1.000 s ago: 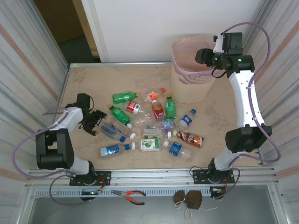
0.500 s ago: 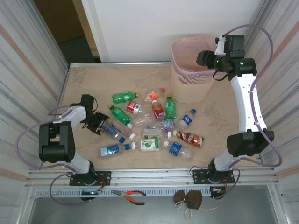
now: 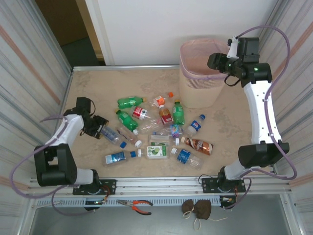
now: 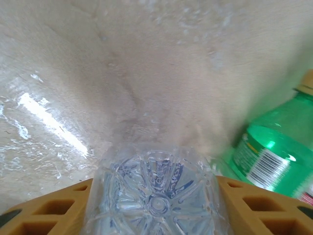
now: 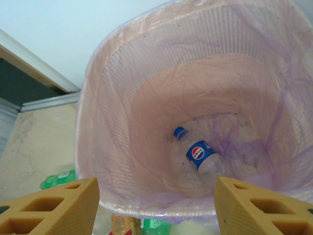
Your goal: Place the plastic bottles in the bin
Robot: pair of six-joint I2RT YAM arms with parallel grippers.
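- Beige table [image 3: 98, 88]: plastic bottles [image 3: 178, 113] lay scattered centrally.
- My left hand [image 3: 97, 127] clamped a clear bottle [image 4: 156, 196] by its base for lifting.
- My right hand [image 3: 213, 61] hung spread, empty, over the far-right bin [image 3: 195, 93].

The plastic bottles [image 3: 178, 113] lie scattered on the table [image 3: 98, 88] — one blue-capped bottle [image 5: 198, 154] inside the pink-lined beige bin [image 3: 195, 95].
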